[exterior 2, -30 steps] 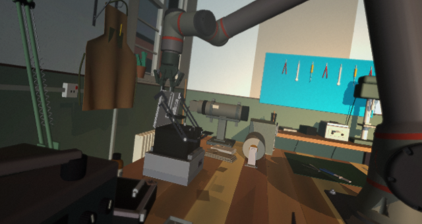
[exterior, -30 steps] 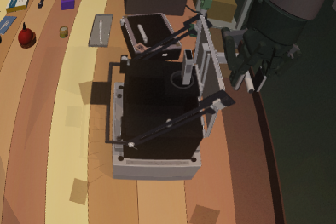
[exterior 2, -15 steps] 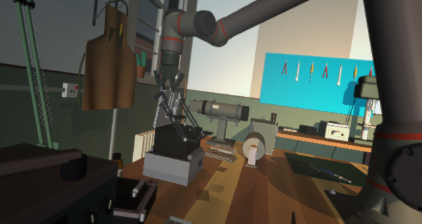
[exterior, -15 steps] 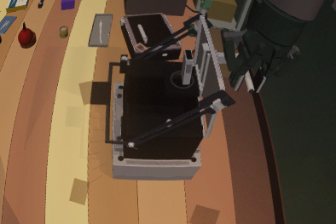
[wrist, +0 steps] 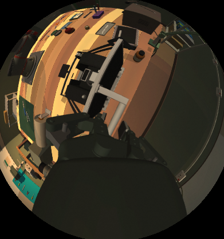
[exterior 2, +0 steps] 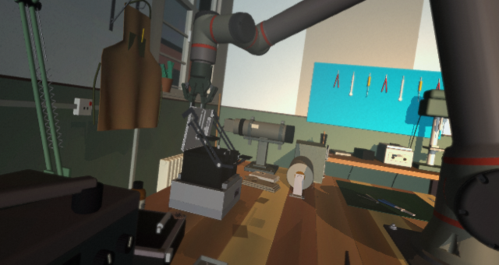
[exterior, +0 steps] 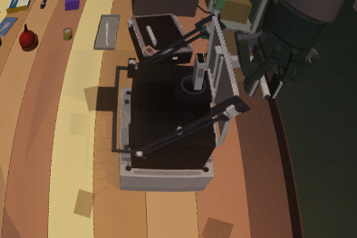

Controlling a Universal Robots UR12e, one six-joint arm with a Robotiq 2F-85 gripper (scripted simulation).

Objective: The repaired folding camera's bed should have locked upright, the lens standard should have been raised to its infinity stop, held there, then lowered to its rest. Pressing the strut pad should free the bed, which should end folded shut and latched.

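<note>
My gripper (exterior: 267, 88) (exterior 2: 199, 97) (wrist: 113, 130) hangs just past the top edge of the folding camera's raised bed (exterior: 220, 76) (wrist: 105, 77), with its fingers around the light handle bar. The camera's dark body (exterior: 170, 119) (exterior 2: 206, 165) sits on a grey base (exterior: 165, 176) (exterior 2: 204, 196) near the bench's right side. The bed stands upright, braced by two dark struts (exterior: 185, 133). A pale lens standard (exterior: 198, 72) rises from the round lens mount behind the bed. A light handle bar (wrist: 115, 98) juts from the bed's outer face between my fingers.
The bench's right edge (exterior: 283, 151) runs close beside the gripper. An open dark case (exterior: 156, 38) and a grey tray (exterior: 107, 31) lie behind the camera. A telescope on a stand (exterior 2: 261, 132) and a roll holder (exterior 2: 300, 175) stand further along the bench.
</note>
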